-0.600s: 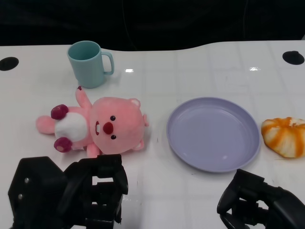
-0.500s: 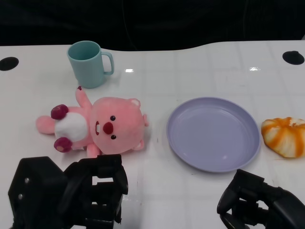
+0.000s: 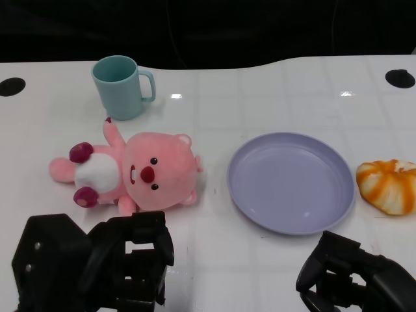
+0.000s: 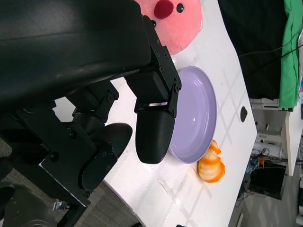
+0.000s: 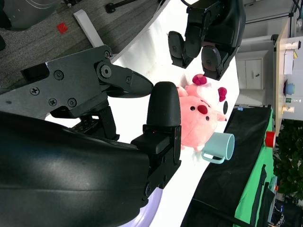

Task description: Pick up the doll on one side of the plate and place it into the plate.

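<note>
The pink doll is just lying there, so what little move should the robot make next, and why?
Probably reach the left hand forward and down over the pink plush doll. That hand holds nothing and sits just short of the doll, which lies on its back beside the empty purple plate. The right hand is on the near side of the plate.

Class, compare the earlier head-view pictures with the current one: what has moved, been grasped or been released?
Nothing has visibly changed. The pink doll lies beside the purple plate, and the left hand and right hand hold nothing.
</note>
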Robot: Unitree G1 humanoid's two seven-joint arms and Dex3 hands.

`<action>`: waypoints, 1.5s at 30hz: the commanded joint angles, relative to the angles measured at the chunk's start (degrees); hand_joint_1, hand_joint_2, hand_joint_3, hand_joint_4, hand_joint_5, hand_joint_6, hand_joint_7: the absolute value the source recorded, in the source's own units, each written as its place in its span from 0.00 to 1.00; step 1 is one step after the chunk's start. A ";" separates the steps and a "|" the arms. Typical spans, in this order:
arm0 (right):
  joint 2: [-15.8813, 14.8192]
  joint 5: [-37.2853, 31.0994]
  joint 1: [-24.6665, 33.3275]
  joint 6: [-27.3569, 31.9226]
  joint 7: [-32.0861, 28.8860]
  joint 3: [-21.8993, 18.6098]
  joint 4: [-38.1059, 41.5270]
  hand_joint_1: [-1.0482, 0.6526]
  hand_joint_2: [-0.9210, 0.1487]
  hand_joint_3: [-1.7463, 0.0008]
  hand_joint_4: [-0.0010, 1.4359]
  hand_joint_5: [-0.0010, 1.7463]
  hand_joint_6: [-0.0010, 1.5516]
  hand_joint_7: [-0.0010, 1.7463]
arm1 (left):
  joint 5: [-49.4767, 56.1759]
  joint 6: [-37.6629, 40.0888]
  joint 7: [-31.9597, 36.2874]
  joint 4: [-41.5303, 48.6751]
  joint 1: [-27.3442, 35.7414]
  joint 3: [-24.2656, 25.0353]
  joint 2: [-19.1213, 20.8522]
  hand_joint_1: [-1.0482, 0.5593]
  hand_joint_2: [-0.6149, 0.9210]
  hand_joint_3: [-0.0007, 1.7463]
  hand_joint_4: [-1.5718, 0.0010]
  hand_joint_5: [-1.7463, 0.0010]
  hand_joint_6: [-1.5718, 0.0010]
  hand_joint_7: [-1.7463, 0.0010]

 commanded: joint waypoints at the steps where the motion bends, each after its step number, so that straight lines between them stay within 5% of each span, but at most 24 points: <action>1: -0.18 0.43 0.10 -0.25 0.09 0.04 0.20 0.49 0.08 0.58 0.46 1.00 0.27 0.98 | 0.23 -0.38 -0.23 0.30 -0.14 0.25 0.44 0.63 0.62 0.90 0.40 0.00 0.42 0.10; 20: -0.04 0.24 0.26 -0.45 0.03 0.32 0.46 0.49 0.07 0.60 0.46 1.00 0.27 0.97 | 0.12 -1.00 -0.25 0.16 -0.31 0.67 0.58 0.64 0.63 0.89 0.42 0.02 0.44 0.12; 29: 0.06 -0.33 -0.03 -0.66 -0.21 0.74 0.55 0.49 0.08 0.60 0.46 1.00 0.27 0.97 | -1.35 -1.45 0.50 -0.62 -0.81 3.39 -0.53 0.61 0.61 0.84 0.52 0.11 0.51 0.33; 40: 0.29 -0.34 -0.44 -0.13 -0.82 1.75 0.29 0.50 0.08 0.59 0.47 1.00 0.28 0.98 | -0.53 -5.53 -0.25 -1.35 -2.10 5.62 1.15 0.48 0.80 0.43 0.66 0.27 0.59 0.59; 45: 0.35 -0.23 -0.70 0.03 -0.89 1.86 0.44 0.49 0.08 0.59 0.47 1.00 0.28 0.98 | 4.71 -8.71 1.16 -1.00 -3.63 5.50 2.37 0.42 0.96 0.14 0.74 0.39 0.58 0.77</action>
